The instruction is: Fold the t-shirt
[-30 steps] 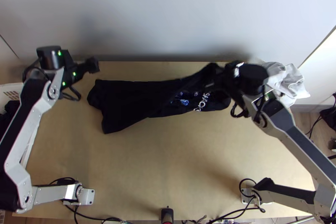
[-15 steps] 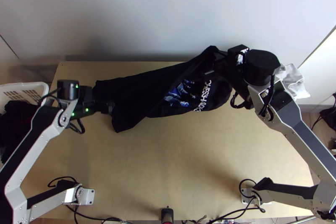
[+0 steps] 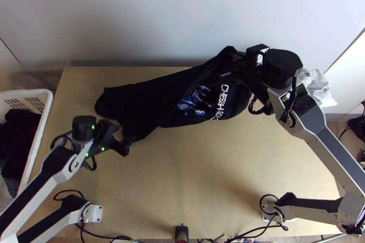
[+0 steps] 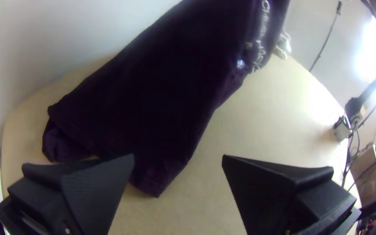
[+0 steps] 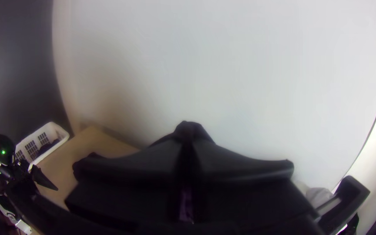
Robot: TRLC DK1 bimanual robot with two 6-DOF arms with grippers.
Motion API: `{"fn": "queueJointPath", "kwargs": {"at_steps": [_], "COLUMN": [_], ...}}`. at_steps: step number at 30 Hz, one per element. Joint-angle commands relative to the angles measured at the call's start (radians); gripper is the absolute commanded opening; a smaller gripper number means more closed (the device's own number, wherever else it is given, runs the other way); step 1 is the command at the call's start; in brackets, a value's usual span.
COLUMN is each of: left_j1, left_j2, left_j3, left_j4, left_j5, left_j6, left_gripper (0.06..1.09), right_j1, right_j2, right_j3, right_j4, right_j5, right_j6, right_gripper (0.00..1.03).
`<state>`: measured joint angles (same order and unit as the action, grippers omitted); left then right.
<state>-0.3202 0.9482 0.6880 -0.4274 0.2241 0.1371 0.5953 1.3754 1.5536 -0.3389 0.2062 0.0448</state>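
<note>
Dark t-shirt (image 3: 150, 101) pinched by right gripper (image 3: 232, 67) near tabletop's (image 3: 191, 183) far edge. Left gripper (image 3: 124, 139), fingers spread, positioned at shirt's free end.

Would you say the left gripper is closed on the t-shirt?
No, the left gripper is open, its two fingers standing wide apart.

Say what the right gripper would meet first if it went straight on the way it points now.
The right gripper, holding the t-shirt, would probably meet the pale wall behind the table first; how far off is unclear.
</note>
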Motion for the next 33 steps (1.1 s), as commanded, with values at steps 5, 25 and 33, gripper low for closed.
{"fn": "queueJointPath", "kwargs": {"at_steps": [5, 25, 33], "left_j1": [-0.132, -0.083, -0.103], "left_j2": [-0.092, 0.095, 0.164], "left_j3": [-0.180, -0.335, -0.331], "left_j4": [0.101, 0.440, 0.536], "left_j5": [-0.048, -0.170, -0.172], "left_j6": [0.256, 0.444, 0.357], "left_gripper": [1.04, 1.04, 1.04], "right_j1": [-0.005, -0.006, -0.008], "right_j2": [0.004, 0.002, -0.007], "right_j3": [0.019, 0.076, 0.086], "right_j4": [-0.046, -0.100, -0.117], "right_j5": [-0.001, -0.010, -0.018], "right_j6": [0.032, 0.084, 0.096], "right_gripper": [0.03, 0.03, 0.03]}}
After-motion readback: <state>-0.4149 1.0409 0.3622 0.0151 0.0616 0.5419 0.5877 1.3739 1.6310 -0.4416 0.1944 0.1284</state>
